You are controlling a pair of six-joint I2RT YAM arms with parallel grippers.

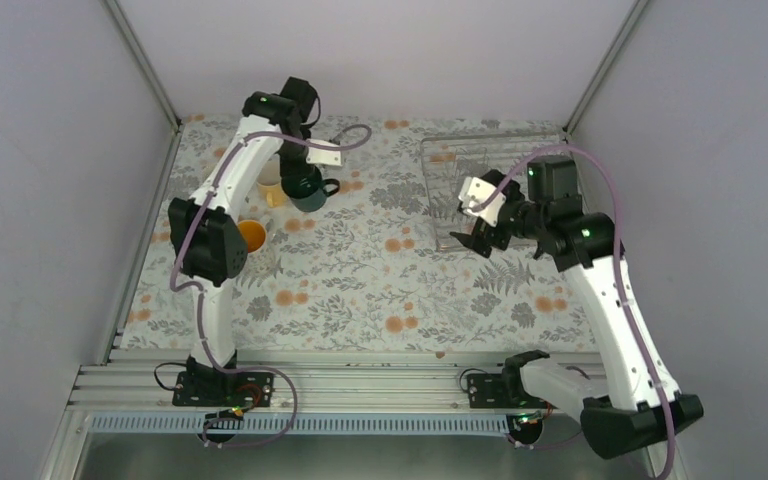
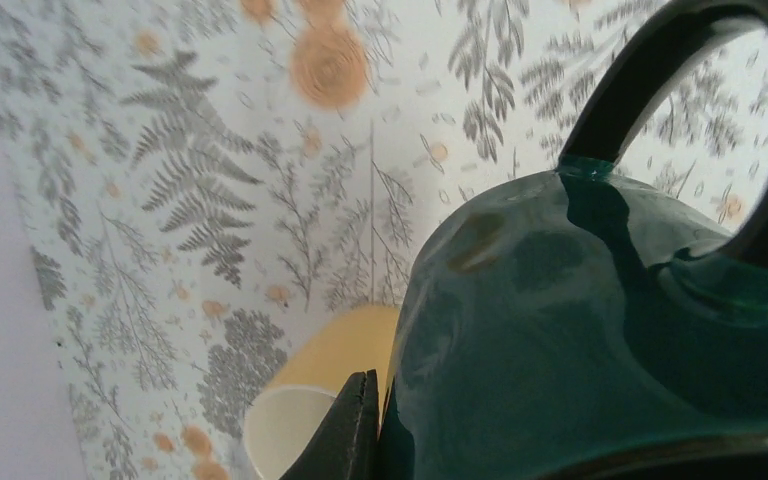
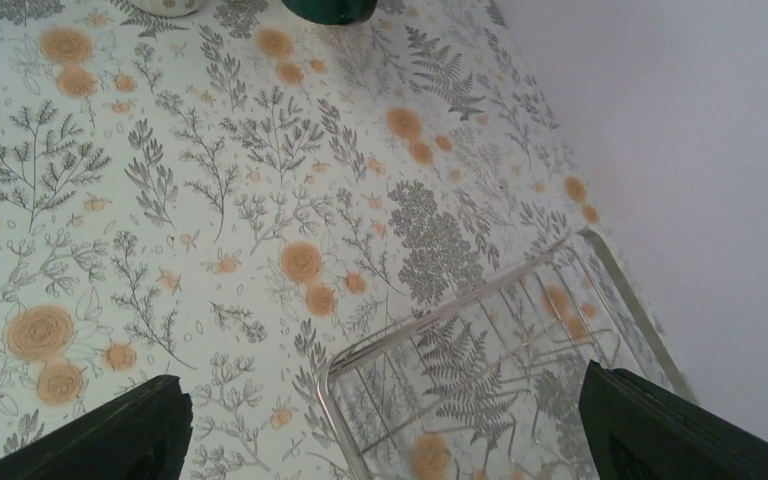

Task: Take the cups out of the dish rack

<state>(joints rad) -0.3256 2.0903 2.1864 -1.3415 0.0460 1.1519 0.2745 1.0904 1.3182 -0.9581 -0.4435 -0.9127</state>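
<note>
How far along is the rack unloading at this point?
Done: an orange-yellow mug and a pale beige mug stand on the floral table, off the silver wire dish rack. In hand: the left gripper is at the dark green mug, beside them; its grip is unclear. Left: no cup shows in the rack, though the open right gripper and its arm hide part.

Left hand [image 1: 300, 172] extended far forward; right hand [image 3: 390, 432] fingers spread wide.
</note>
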